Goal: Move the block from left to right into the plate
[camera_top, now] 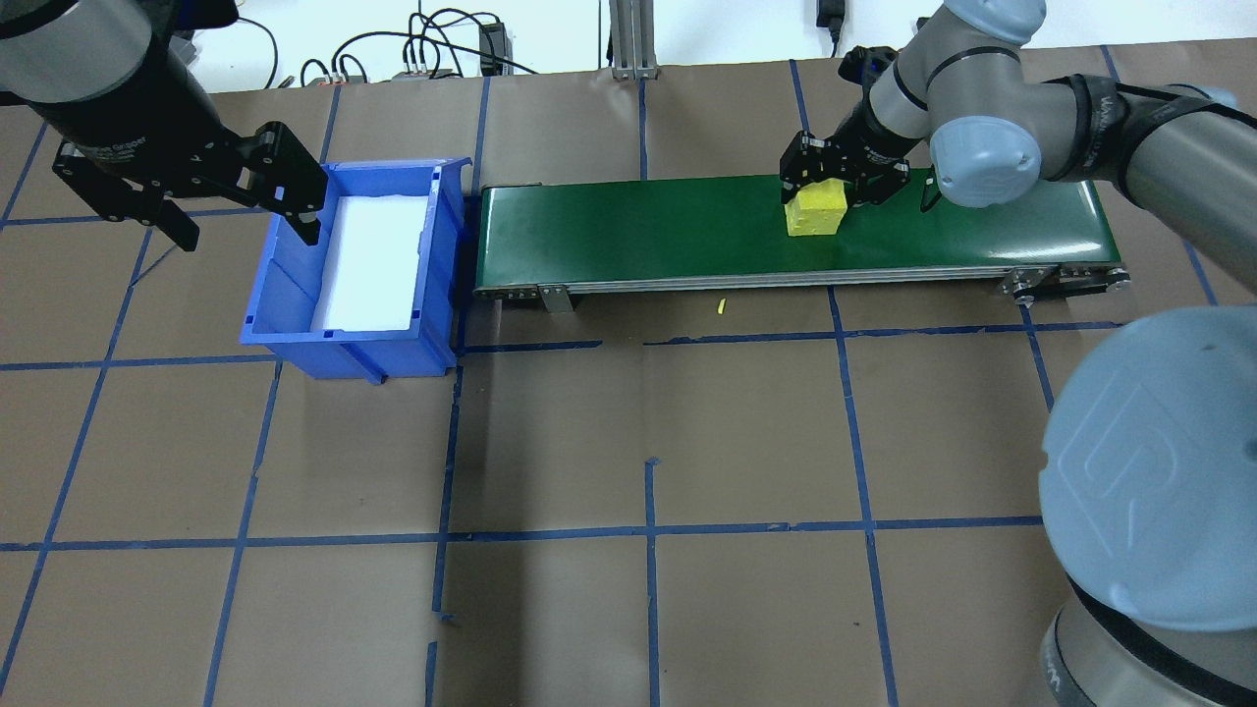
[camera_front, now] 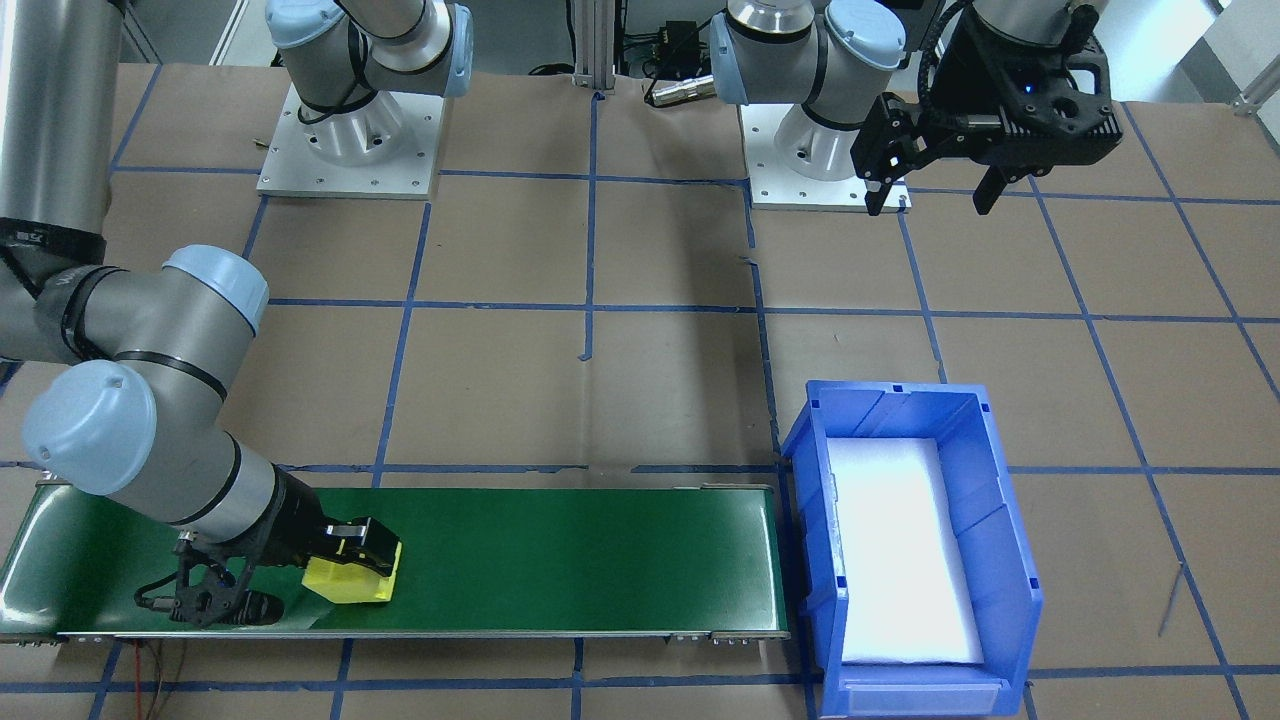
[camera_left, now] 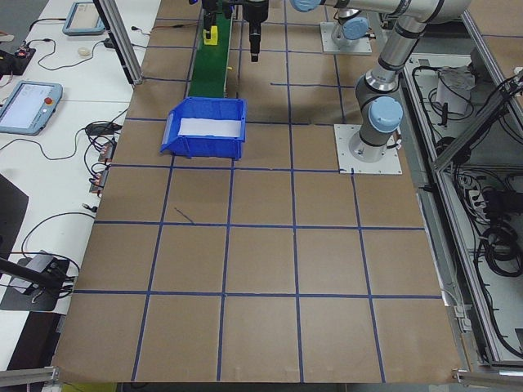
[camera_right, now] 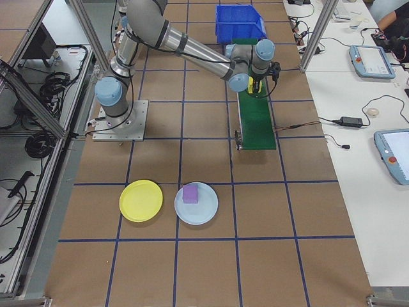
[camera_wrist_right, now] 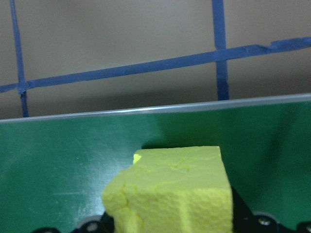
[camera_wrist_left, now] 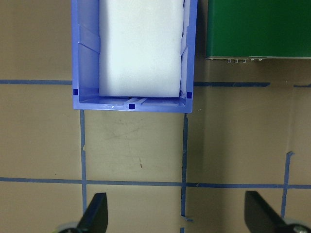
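Observation:
A yellow foam block [camera_front: 350,580] [camera_top: 815,210] rests on the green conveyor belt [camera_front: 560,550] toward the robot's right end. My right gripper [camera_front: 352,558] [camera_top: 843,183] is shut on it. In the right wrist view the block [camera_wrist_right: 175,191] fills the gap between the black fingers. My left gripper [camera_front: 930,195] [camera_top: 245,231] hangs open and empty above the table beside the blue bin [camera_top: 285,295]. A yellow plate [camera_right: 141,200] and a pale blue plate [camera_right: 203,214] lie on the table far from the belt. A purple block [camera_right: 190,193] sits on the pale blue one.
The blue bin [camera_front: 990,500] [camera_wrist_left: 85,48] has a white liner and stands at the belt's end on the robot's left. Both arm bases are bolted at the table's back edge. Brown paper with blue tape lines covers the table.

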`<state>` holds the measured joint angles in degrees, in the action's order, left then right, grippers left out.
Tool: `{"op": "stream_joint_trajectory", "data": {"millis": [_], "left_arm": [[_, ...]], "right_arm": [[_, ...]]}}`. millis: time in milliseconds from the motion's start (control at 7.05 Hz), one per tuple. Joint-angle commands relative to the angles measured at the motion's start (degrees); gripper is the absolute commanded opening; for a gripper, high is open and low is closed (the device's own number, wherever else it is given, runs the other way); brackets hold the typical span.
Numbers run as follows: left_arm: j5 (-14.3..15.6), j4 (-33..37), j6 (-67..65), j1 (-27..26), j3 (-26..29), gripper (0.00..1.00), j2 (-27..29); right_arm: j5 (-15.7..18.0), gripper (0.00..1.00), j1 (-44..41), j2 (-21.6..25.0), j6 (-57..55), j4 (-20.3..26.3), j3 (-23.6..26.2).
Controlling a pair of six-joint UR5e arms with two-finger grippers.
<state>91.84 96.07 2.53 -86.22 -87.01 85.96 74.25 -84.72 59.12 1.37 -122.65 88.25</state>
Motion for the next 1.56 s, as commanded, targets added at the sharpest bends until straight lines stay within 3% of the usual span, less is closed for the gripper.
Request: {"op": "stream_joint_trajectory", "data": {"millis": [0,142,426,709,1135,1418], "left_arm": [[0.0,0.0,0.1,-0.1,0.0,1.00,0.0],[0.0,0.0,0.1,0.0,0.0,1.00,0.0],[0.0,0.0,0.1,0.0,0.0,1.00,0.0],[0.0,0.0,0.2,0.0,0.0,1.00,0.0],[0.0,0.0,0.2,0.1,0.0,1.00,-0.1],[0.0,0.0,0.2,0.1,0.1,1.00,-0.1]], "right_arm": [[11.4,0.40,1.1,1.3,15.0,-0.3,0.1],[17.8,0.39,4.4,3.6,21.9,-0.2,0.5],[25.6,0.39,15.7,11.8,37.7,2.1,4.0],[26.2,0.39,29.8,16.4,51.6,2.7,8.0],[26.0,0.39,53.9,19.6,71.2,3.3,11.3],[25.1,0.38,73.2,20.2,78.0,9.2,13.6]]}}
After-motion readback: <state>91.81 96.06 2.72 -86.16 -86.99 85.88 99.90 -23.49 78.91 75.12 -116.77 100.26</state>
